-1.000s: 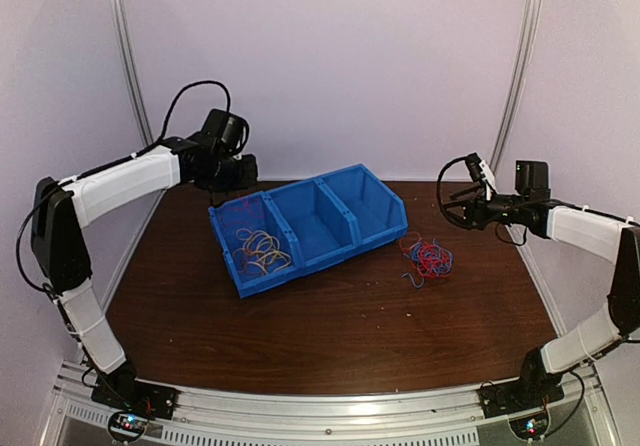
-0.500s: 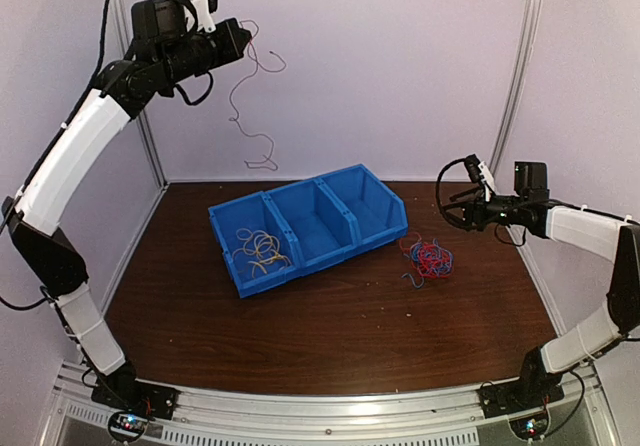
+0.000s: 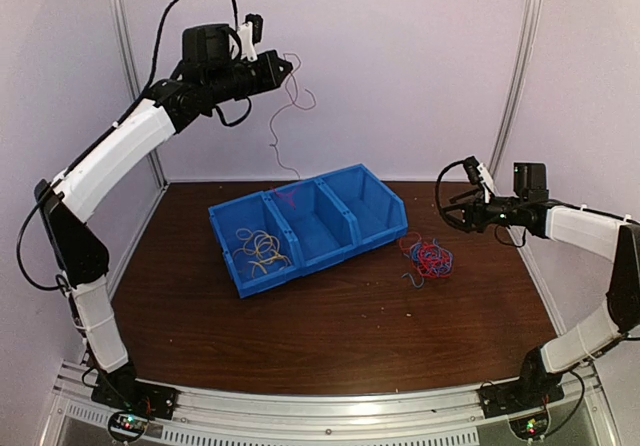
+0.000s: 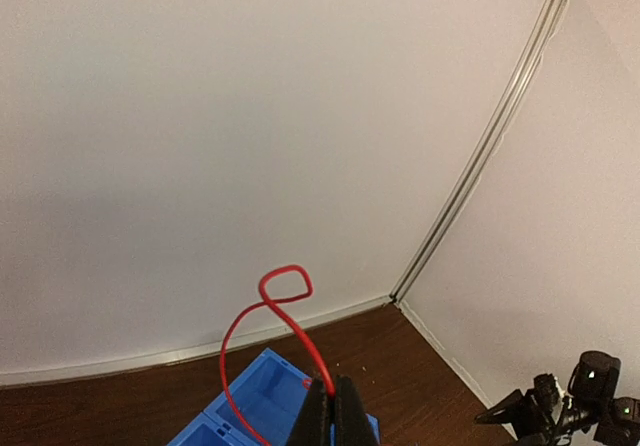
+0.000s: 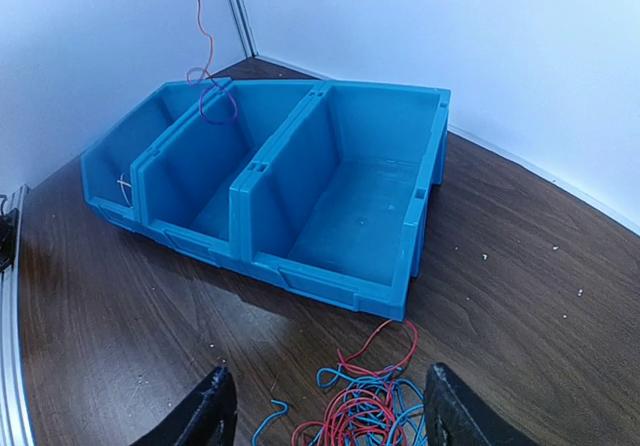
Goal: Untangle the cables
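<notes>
My left gripper is raised high by the back wall and shut on a red cable. That cable hangs down, and its lower end reaches the middle compartment of the blue bin. Yellow cables lie in the bin's left compartment. A tangle of red and blue cables lies on the table right of the bin, also in the right wrist view. My right gripper is open and empty above and beyond that tangle.
The three-compartment bin stands slantwise on the brown table; its right compartment holds nothing. White walls with metal corner posts close in the back and sides.
My left arm has lifted the red cable from bin height up high by the wall, then swung it right and lower, so the cable's end now hangs at the middle compartment. The right arm has not moved.
</notes>
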Tool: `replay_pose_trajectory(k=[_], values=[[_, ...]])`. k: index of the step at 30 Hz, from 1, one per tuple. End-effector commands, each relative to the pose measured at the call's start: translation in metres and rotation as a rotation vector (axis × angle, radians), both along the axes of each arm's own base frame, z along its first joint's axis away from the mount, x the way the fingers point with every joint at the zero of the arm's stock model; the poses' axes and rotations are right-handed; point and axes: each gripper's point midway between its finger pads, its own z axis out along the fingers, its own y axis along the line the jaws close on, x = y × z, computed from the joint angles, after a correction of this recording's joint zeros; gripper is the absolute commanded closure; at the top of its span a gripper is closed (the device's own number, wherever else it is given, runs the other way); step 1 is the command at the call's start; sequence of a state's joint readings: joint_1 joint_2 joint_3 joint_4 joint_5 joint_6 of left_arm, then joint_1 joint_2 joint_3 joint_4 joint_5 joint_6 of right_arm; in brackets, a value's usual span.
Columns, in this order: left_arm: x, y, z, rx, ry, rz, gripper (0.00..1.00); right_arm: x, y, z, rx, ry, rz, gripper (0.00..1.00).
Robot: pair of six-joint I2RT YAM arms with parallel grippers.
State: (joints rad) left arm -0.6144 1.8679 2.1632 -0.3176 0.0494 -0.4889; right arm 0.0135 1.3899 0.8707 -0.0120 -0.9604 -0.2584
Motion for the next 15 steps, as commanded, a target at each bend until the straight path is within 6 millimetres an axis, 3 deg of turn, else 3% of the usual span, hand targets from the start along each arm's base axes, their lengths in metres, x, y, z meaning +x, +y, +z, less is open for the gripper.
replay_pose_trajectory(k=[1,3,7,12,13,15], values=[[-0.002,-0.029,-0.028,-0.005,0.034,-0.087,1.0,0.005,-0.002,-0.002,-0.015,0.002,-0.008,0.36],[0.0,-0.033,-0.052,0.021,0.077,-0.083,1.0,0.005,-0.002,-0.002,-0.018,0.002,-0.008,0.36],[0.003,-0.03,-0.121,0.093,0.202,-0.056,1.0,0.005,-0.002,-0.004,-0.024,0.003,-0.007,0.36],[-0.002,-0.012,-0.208,0.167,0.376,0.022,1.0,0.005,-0.002,-0.007,-0.028,0.008,-0.002,0.36],[0.001,-0.003,-0.224,0.189,0.407,0.081,1.0,0.005,-0.002,-0.008,-0.027,0.012,0.001,0.36],[0.003,-0.004,-0.249,0.228,0.441,0.084,1.0,0.006,-0.001,-0.012,-0.025,0.025,0.004,0.36]])
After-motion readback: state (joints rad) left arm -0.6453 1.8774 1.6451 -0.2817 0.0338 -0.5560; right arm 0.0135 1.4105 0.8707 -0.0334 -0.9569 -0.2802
